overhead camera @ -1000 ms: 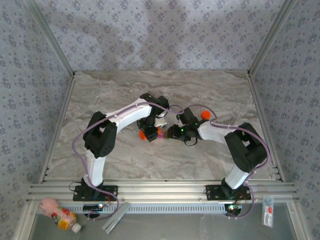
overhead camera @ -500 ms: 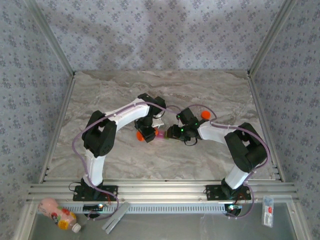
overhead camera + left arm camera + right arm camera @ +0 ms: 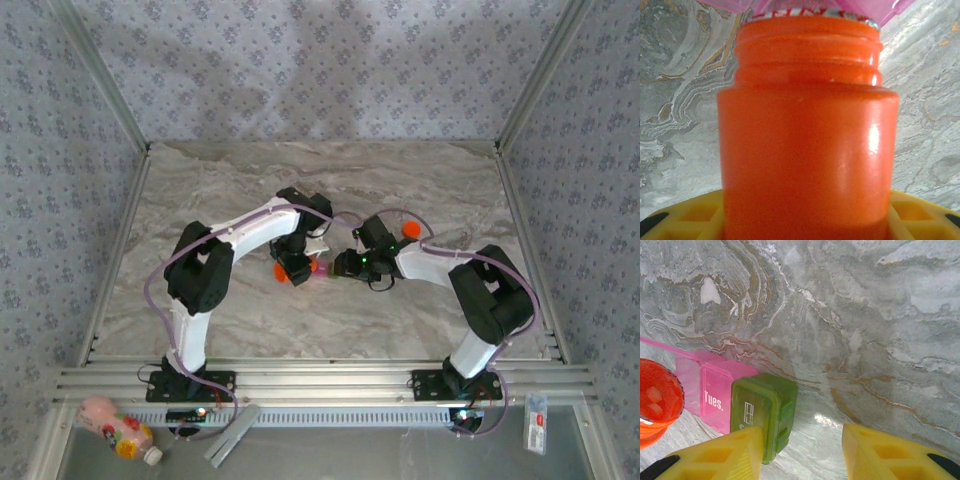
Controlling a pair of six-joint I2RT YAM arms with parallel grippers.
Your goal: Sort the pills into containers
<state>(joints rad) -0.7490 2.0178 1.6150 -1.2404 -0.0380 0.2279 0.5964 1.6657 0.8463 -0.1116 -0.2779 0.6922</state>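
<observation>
My left gripper [image 3: 807, 216] is shut on a small orange bottle [image 3: 807, 125], which lies tipped with its open mouth against the pink compartment [image 3: 850, 7]. In the top view the bottle [image 3: 284, 269] sits at mid-table under the left gripper [image 3: 292, 262]. The containers, a joined pink [image 3: 710, 390] and green [image 3: 762, 412] pill case, lie on the marble. The pink lid reads "Tues." Pale pills [image 3: 655, 397] show inside the bottle's mouth. My right gripper [image 3: 802, 440] is open, its left finger [image 3: 715, 455] beside the green compartment, with bare table between the fingers. From above, the right gripper [image 3: 343, 265] points left at the case [image 3: 321, 266].
An orange cap [image 3: 409, 230] lies on the table behind the right arm. Patterned walls enclose the marble table [image 3: 250, 180] on three sides. Outside the near rail lie a pink bottle [image 3: 115, 425] and a small packet [image 3: 537, 423].
The left gripper with the orange bottle has shifted slightly to the left. The right arm has stayed still.
</observation>
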